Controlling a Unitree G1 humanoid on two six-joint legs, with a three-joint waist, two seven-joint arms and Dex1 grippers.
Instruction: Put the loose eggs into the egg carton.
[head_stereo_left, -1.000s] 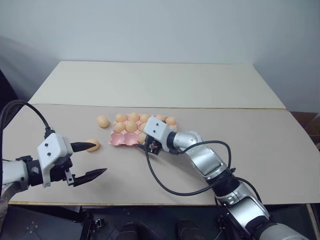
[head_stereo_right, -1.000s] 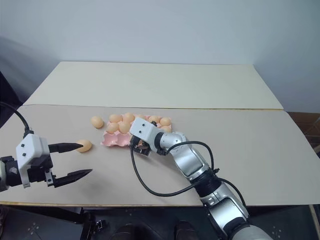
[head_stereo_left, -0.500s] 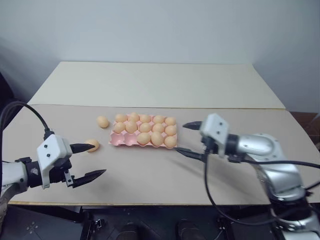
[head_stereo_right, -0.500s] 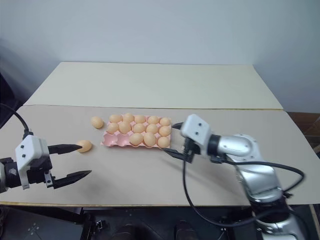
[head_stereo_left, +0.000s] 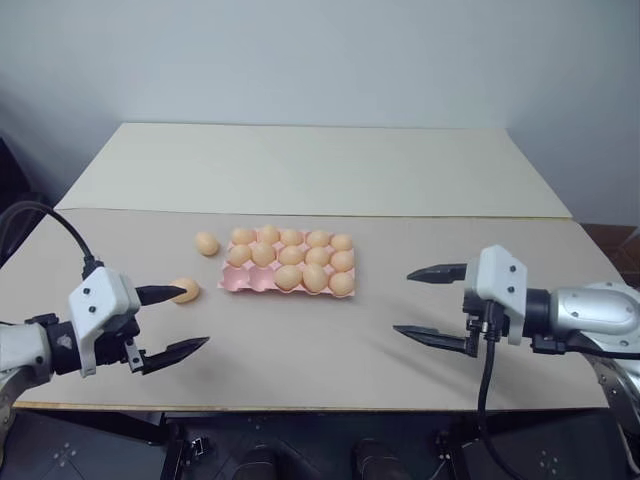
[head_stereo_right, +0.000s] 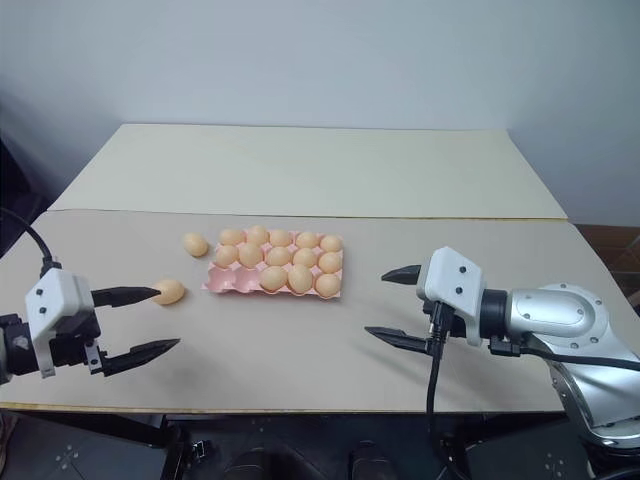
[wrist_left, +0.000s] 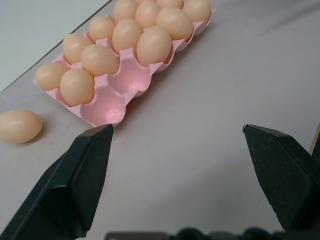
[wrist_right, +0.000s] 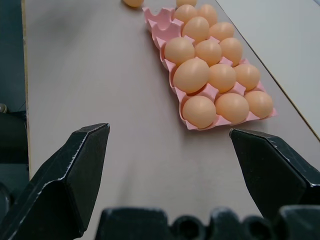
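Two loose eggs (head_stereo_left: 206, 243) lie beside the egg carton (head_stereo_left: 232, 281) holding thirteen; left tool (head_stereo_left: 172, 320) and right tool (head_stereo_left: 428, 305) gape empty.

Light orange-tan smooth oval eggs (head_stereo_left: 290, 255) in a pink moulded egg carton (head_stereo_left: 245, 283), plus two more loose eggs (head_stereo_left: 185, 290) of the same orange-tan. Pale beige flat table top (head_stereo_left: 300, 350). Plain grey-white wall (head_stereo_left: 320, 60) behind. Black pointed fingers and white boxy housing on left gripper (head_stereo_left: 172, 322) and right gripper (head_stereo_left: 428, 303).
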